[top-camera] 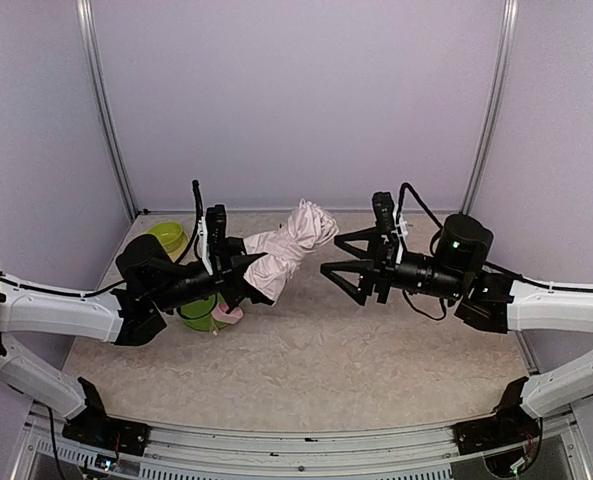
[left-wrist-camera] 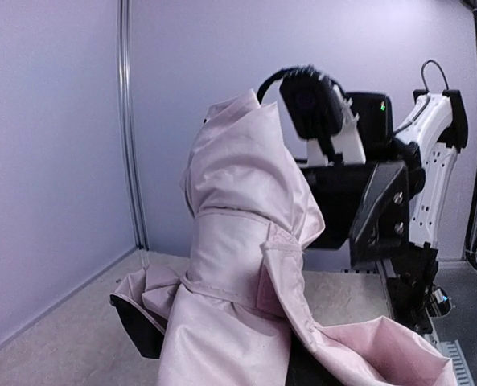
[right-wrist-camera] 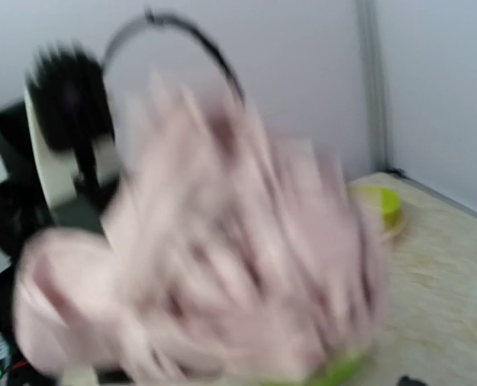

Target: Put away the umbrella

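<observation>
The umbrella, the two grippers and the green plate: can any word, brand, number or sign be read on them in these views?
None can be read.
The umbrella, the left gripper, the right gripper and the green plate show no legible text. The right wrist view is too blurred to tell.

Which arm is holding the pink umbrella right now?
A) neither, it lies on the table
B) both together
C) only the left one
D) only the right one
C: in the top view the left gripper is closed on the umbrella and holds it up, while the right gripper is open, with a gap between it and the fabric.
</observation>
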Available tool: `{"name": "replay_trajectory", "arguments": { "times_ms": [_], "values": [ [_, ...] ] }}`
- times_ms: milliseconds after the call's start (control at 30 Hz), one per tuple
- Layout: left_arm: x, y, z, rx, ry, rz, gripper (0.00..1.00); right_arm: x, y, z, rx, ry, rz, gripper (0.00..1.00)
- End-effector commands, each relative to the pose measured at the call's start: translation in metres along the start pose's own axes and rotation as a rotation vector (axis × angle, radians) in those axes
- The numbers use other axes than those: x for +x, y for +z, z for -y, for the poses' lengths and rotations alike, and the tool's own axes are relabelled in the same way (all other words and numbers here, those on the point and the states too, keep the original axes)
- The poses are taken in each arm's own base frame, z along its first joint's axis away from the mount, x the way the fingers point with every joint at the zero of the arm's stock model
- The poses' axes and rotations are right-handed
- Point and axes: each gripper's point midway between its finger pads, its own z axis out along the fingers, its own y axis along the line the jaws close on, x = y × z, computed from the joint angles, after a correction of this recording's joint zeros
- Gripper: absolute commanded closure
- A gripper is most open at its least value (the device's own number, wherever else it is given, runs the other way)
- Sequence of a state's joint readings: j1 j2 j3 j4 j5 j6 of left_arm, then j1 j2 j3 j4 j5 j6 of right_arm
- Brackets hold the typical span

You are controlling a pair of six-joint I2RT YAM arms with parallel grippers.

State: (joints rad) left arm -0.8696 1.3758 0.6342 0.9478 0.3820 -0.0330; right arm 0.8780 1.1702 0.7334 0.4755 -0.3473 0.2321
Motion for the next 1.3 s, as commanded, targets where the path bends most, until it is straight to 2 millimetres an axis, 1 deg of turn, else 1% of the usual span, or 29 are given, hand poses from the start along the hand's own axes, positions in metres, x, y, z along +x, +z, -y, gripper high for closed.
{"name": "replay_trajectory", "arguments": {
  "times_ms": [0, 67, 233, 333, 400, 500, 600, 633, 667, 767, 867, 900, 1067, 1200, 1267],
  "values": [
    [-0.069, -0.013, 0.021, 0.044, 0.056, 0.229, 1.00, -0.032, 0.015, -0.038, -0.172, -0.051, 0.146, 0.15],
    [-0.076, -0.013, 0.031, 0.078, 0.064, 0.252, 1.00, -0.037, 0.023, -0.049, -0.218, -0.049, 0.185, 0.15],
    [-0.073, -0.006, 0.049, 0.131, 0.061, 0.245, 1.00, -0.051, 0.041, -0.068, -0.301, -0.095, 0.235, 0.15],
    [-0.070, -0.004, 0.053, 0.145, 0.055, 0.239, 1.00, -0.065, 0.041, -0.083, -0.367, -0.138, 0.283, 0.17],
    [-0.071, -0.004, 0.055, 0.155, 0.060, 0.241, 1.00, -0.068, 0.041, -0.087, -0.383, -0.146, 0.290, 0.20],
    [-0.068, -0.002, 0.056, 0.163, 0.059, 0.226, 1.00, -0.066, 0.044, -0.091, -0.412, -0.147, 0.274, 0.29],
    [-0.068, -0.001, 0.057, 0.172, 0.054, 0.228, 1.00, -0.063, 0.052, -0.087, -0.394, -0.131, 0.236, 0.50],
    [-0.069, -0.001, 0.058, 0.177, 0.053, 0.232, 1.00, -0.061, 0.054, -0.086, -0.392, -0.127, 0.223, 0.54],
    [-0.070, 0.000, 0.059, 0.184, 0.051, 0.232, 1.00, -0.061, 0.054, -0.086, -0.393, -0.126, 0.219, 0.54],
    [-0.069, 0.003, 0.060, 0.189, 0.047, 0.224, 1.00, -0.056, 0.057, -0.087, -0.401, -0.116, 0.201, 0.44],
    [-0.072, 0.002, 0.061, 0.196, 0.051, 0.238, 1.00, -0.050, 0.059, -0.086, -0.394, -0.104, 0.189, 0.29],
    [-0.074, 0.002, 0.062, 0.198, 0.050, 0.240, 1.00, -0.049, 0.059, -0.086, -0.391, -0.103, 0.189, 0.26],
    [-0.080, 0.001, 0.062, 0.204, 0.049, 0.258, 1.00, -0.050, 0.058, -0.085, -0.380, -0.117, 0.198, 0.23],
    [-0.083, 0.001, 0.060, 0.203, 0.021, 0.277, 1.00, -0.043, 0.063, -0.085, -0.382, -0.121, 0.182, 0.14],
    [-0.085, 0.000, 0.058, 0.195, 0.010, 0.290, 1.00, -0.039, 0.065, -0.086, -0.386, -0.133, 0.176, 0.12]
  ]
}}
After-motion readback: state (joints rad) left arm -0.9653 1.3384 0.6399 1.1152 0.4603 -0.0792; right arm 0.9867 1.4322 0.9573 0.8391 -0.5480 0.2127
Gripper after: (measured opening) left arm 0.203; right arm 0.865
